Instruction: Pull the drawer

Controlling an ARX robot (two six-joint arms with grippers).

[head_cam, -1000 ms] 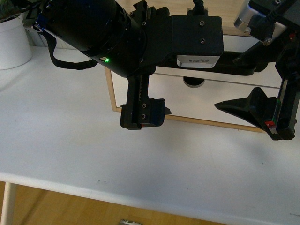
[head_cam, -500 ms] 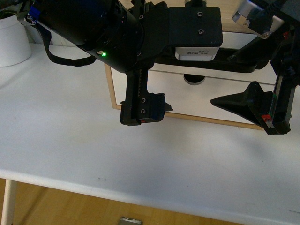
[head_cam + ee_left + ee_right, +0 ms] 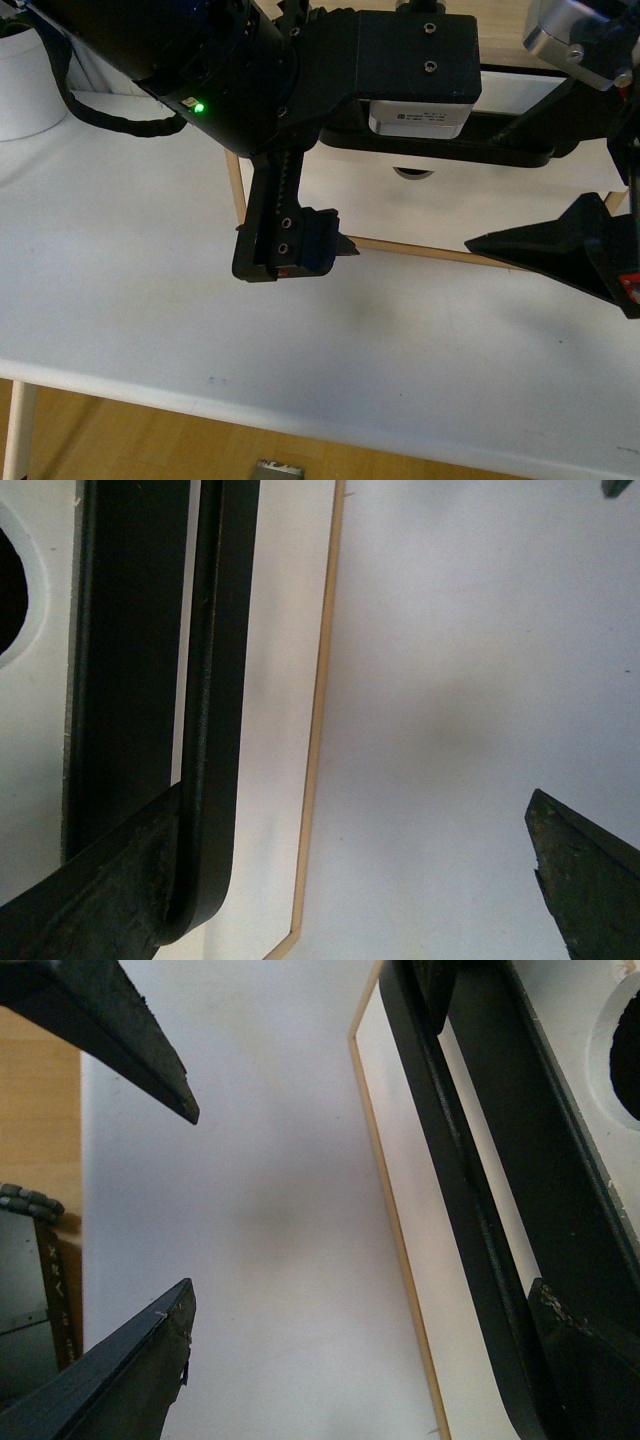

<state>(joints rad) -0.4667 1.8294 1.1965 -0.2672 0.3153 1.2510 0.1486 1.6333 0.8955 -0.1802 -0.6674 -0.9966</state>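
The drawer (image 3: 470, 205) has a white front, a half-round notch (image 3: 413, 172) and a long black bar handle (image 3: 500, 150); its wood edge rests on the white table (image 3: 150, 300). My left gripper (image 3: 350, 815) is open across the handle's (image 3: 215, 680) end. One of its fingers (image 3: 90, 900) is behind the bar, the other (image 3: 290, 245) lies out over the table. My right gripper (image 3: 362, 1295) is open too. One of its fingers (image 3: 585, 1360) sits by the handle (image 3: 450, 1190), the other (image 3: 545, 250) over the table. The left gripper's upper finger is hidden in the front view.
A white pot (image 3: 25, 85) stands at the table's far left. The table's front edge (image 3: 300, 395) runs low across the front view, wooden floor below it. The left gripper's outer finger (image 3: 130, 1030) shows as a dark wedge in the right wrist view.
My right gripper has shifted right and lower in the front view, partly leaving the frame. The left gripper's outer finger has slid slightly down and left. The drawer front has come out a little.
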